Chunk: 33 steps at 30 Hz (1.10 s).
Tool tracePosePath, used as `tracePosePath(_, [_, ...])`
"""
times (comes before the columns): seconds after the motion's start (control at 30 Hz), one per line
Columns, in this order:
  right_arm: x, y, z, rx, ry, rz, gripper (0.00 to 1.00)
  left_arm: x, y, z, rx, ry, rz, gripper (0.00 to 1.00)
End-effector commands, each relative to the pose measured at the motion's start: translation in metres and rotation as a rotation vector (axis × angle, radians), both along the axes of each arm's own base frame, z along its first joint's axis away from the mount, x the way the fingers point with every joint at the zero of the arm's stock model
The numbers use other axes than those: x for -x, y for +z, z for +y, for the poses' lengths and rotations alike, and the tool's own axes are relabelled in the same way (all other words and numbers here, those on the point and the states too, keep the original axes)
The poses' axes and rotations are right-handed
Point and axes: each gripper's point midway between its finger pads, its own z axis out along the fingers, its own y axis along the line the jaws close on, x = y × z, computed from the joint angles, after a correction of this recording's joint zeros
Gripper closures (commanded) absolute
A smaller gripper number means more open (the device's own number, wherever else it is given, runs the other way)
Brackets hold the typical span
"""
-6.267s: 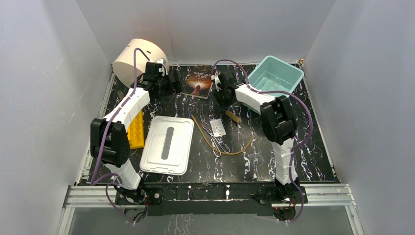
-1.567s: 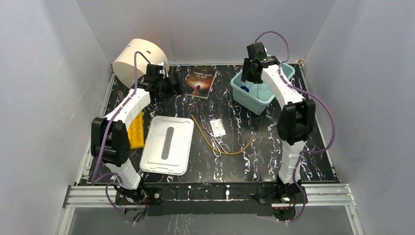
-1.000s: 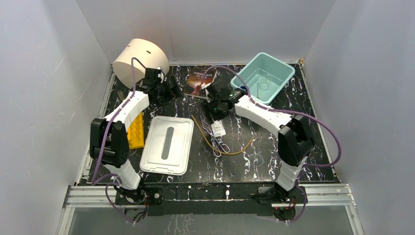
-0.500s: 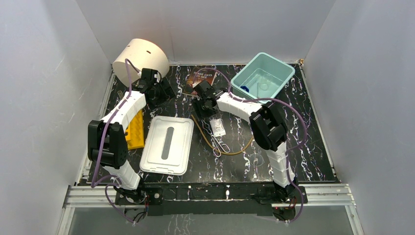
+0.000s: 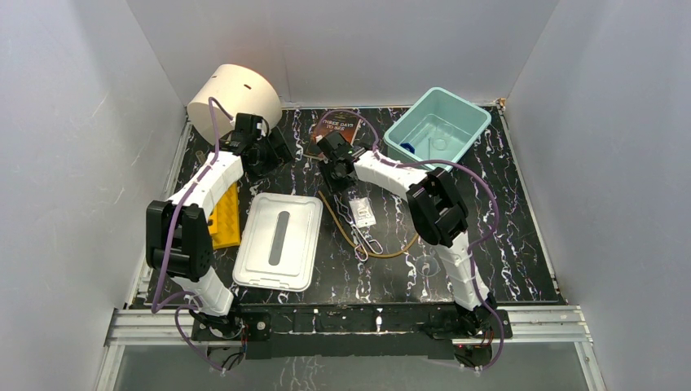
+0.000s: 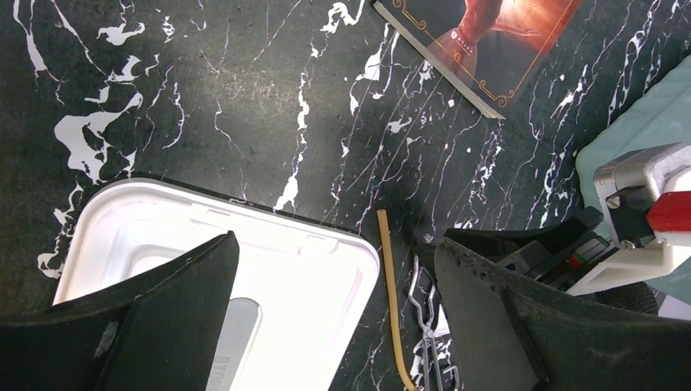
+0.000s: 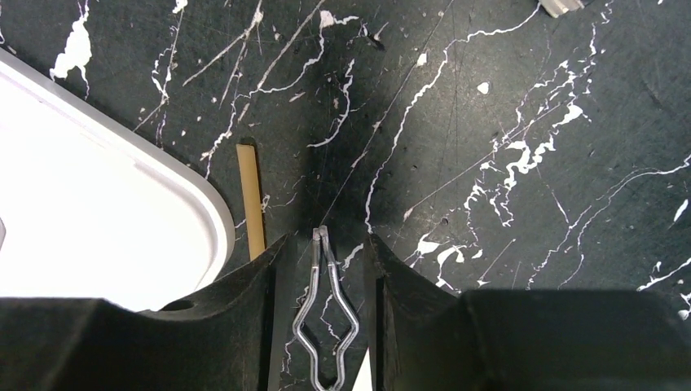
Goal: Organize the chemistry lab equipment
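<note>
Right claw stands low over the black, white-veined table top. Its two dark fingers are partly drawn in on either side of the pointed tip of the thin metal wire tongs. A narrow strip of table shows between each finger and the wire, so the jaws are apart and clamp nothing. The tongs lie flat, running from the claw toward the near edge of the table.

Just beside the claw's finger on the left-arm side lies the cut end of the tan rubber tubing, close to that finger but not touching it. Beyond the tubing on the same side is the rounded corner of the flat white rectangular plastic lid. Near the claw, toward the near edge and just beside the tongs, rests the small white packet.

Behind the claw, toward the back wall, lies the dark-covered book. Well apart on the claw's right-arm side stands the pale teal plastic bin, with the clear blue-ended tube on its floor; only the blue end shows plainly.

Left claw hangs above the table with its fingers spread wide and nothing between them. Below it are the lid's far corner and bare table, with the tubing end and tongs toward its right finger. The big cream cylinder stands behind it.
</note>
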Motion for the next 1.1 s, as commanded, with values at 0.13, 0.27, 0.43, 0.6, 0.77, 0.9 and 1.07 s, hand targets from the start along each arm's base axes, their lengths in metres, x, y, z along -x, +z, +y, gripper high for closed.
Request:
tracePosePath(0.13, [0.002, -0.006, 0.006, -0.009, 0.057, 0.016, 0.59, -0.002, 0.018, -0.002, 0.015, -0.025, -0.044, 0.10])
tracePosePath(0.27, [0.003, -0.013, 0.007, -0.004, 0.071, 0.027, 0.60, -0.002, 0.018, -0.002, 0.014, -0.029, -0.045, 0.09])
tracePosePath(0.43, [0.003, -0.021, 0.004, 0.019, 0.069, 0.031, 0.62, -0.002, 0.017, -0.004, 0.020, -0.034, -0.044, 0.09])
tracePosePath(0.6, [0.001, -0.024, -0.003, 0.051, 0.046, 0.021, 0.83, -0.002, 0.018, -0.004, 0.022, -0.037, -0.047, 0.09])
tracePosePath(0.77, [-0.006, -0.003, -0.004, 0.026, 0.022, -0.021, 1.00, 0.001, 0.018, -0.008, 0.041, -0.056, -0.049, 0.09])
tracePosePath(0.9, [-0.014, 0.026, -0.006, -0.020, 0.006, -0.060, 1.00, 0.003, 0.022, -0.023, 0.109, -0.125, -0.069, 0.09])
tracePosePath(1.07, [-0.022, 0.067, -0.013, -0.128, -0.018, -0.087, 1.00, 0.006, 0.028, -0.041, 0.185, -0.214, -0.101, 0.08])
